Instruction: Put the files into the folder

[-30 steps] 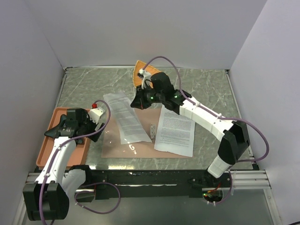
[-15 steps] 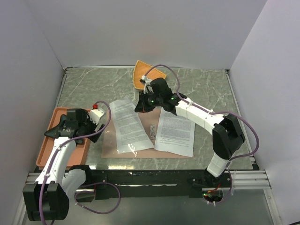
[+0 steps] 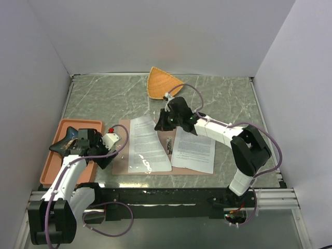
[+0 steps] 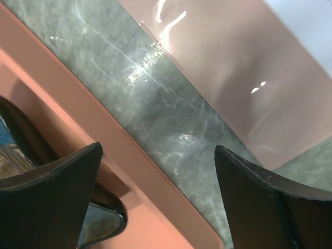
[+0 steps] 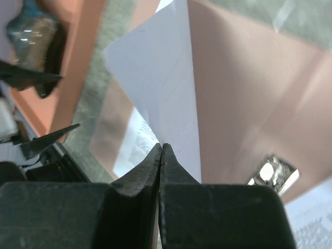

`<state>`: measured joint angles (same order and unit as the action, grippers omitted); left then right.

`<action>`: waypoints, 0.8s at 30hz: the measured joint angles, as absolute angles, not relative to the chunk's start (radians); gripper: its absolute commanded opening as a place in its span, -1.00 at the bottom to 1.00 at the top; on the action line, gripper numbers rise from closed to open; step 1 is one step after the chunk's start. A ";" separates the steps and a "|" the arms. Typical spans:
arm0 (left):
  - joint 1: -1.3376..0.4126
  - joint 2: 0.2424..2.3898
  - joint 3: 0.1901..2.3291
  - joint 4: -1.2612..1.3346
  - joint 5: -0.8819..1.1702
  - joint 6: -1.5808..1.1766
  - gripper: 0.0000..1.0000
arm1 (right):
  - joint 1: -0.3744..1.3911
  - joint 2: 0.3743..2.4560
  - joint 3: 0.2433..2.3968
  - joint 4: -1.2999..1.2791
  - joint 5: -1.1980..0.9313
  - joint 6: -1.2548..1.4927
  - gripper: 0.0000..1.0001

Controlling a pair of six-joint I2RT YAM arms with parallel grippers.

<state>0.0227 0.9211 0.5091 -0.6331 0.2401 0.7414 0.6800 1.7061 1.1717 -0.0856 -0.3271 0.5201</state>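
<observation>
The reddish-brown folder (image 3: 122, 162) lies open and flat near the table's front edge, with its metal clip (image 3: 169, 144) at the fold. One white printed sheet (image 3: 193, 148) lies on its right half. My right gripper (image 3: 162, 123) is shut on the far edge of a second sheet (image 3: 147, 148), which slopes down onto the folder's left half. The right wrist view shows the jaws (image 5: 162, 148) pinched on that sheet (image 5: 166, 88) above the folder (image 5: 249, 104). My left gripper (image 4: 158, 202) is open and empty, low over the table between the tray and the folder's left edge (image 4: 249, 78).
A salmon-orange rimmed tray (image 3: 52, 163) at the front left holds a dark glossy object (image 3: 65, 142). Its rim (image 4: 129, 155) runs under my left gripper. An orange fan-shaped dish (image 3: 161, 83) lies at the back centre. White walls enclose the table.
My right gripper has carried the sheet nearer and lower, laying it over the folder's left half. My left gripper has moved down and slightly toward the front, beside the folder's left edge.
</observation>
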 measured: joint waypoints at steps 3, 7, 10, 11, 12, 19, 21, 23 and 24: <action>0.023 0.920 0.497 -0.622 0.238 0.768 0.93 | 0.681 1.706 1.103 -0.056 -0.288 0.574 -1.00; 0.023 0.915 0.487 -0.607 0.236 0.786 0.93 | 0.683 1.706 1.075 -0.032 -0.245 0.619 -1.00; 0.023 0.913 0.484 -0.604 0.236 0.793 0.93 | 0.683 1.706 1.079 -0.004 -0.225 0.638 -1.00; 0.023 0.914 0.484 -0.602 0.237 0.793 0.93 | 0.683 1.707 1.082 -0.001 -0.223 0.640 -1.00; 0.023 0.915 0.484 -0.601 0.237 0.793 0.93 | 0.683 1.708 1.091 -0.001 -0.221 0.645 -1.00; 0.023 0.982 0.508 -0.559 0.247 0.792 0.92 | 0.683 1.775 1.181 0.023 -0.216 0.667 -0.75; 0.023 0.997 0.514 -0.546 0.247 0.792 0.93 | 0.683 1.783 1.184 0.017 -0.214 0.673 -0.44; 0.023 0.999 0.514 -0.543 0.247 0.792 0.93 | 0.685 1.785 1.186 -0.005 -0.208 0.669 -0.23; 0.023 0.999 0.514 -0.543 0.247 0.792 0.93 | 0.685 1.785 1.186 -0.019 -0.206 0.668 -0.20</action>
<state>0.0227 0.9985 0.5140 -0.5426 0.2474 0.7921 0.6849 1.7851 1.1858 -0.0189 -0.2058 0.6678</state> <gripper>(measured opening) 0.963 0.301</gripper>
